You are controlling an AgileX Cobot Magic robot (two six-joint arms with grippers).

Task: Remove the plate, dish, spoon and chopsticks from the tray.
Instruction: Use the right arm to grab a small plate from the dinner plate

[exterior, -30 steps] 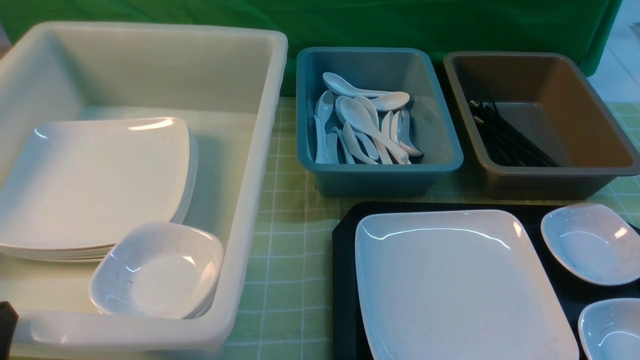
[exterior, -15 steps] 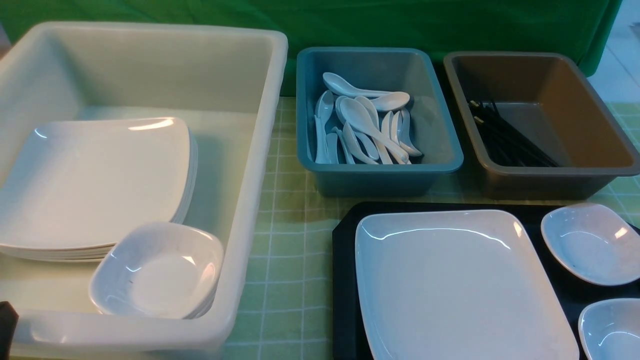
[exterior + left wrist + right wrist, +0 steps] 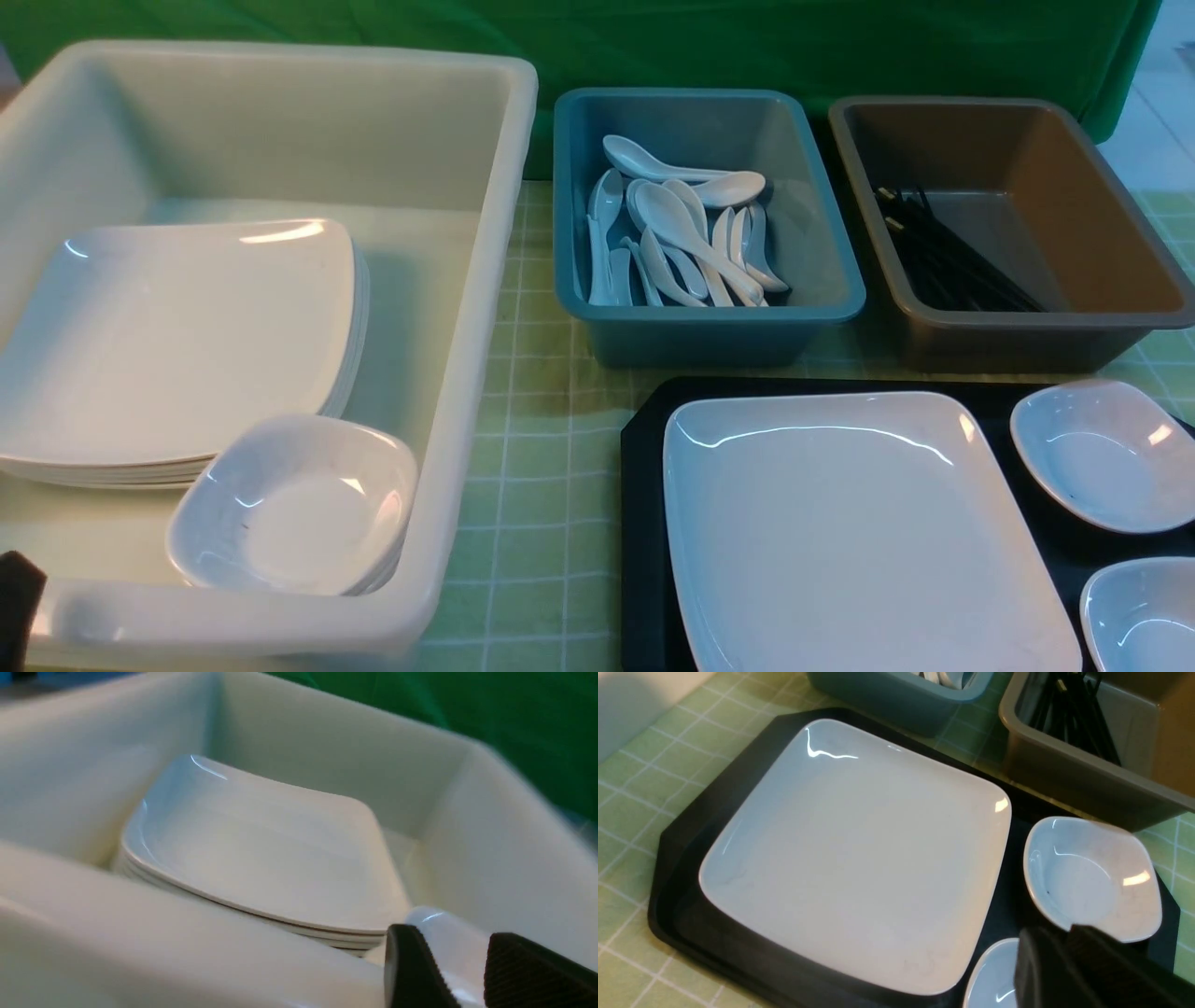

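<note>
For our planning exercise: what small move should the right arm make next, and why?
Probably open its jaws and lower onto the rim of the small deep white dish: they hang shut near it, and it sits uncleared on the black plastic tray beside the large glossy white plate.

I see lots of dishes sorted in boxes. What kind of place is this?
Probably a canteen dish-clearing spot: a black tray holds a plate, and spoons, chopsticks and stacked plates lie sorted nearby.

Green cloth backdrop (image 3: pixel 840 47) spans rear; light-green checked tablecloth (image 3: pixel 541 467) w/ white grid in front of backdrop; pale floor (image 3: pixel 1162 93) right of backdrop; soft light
</note>
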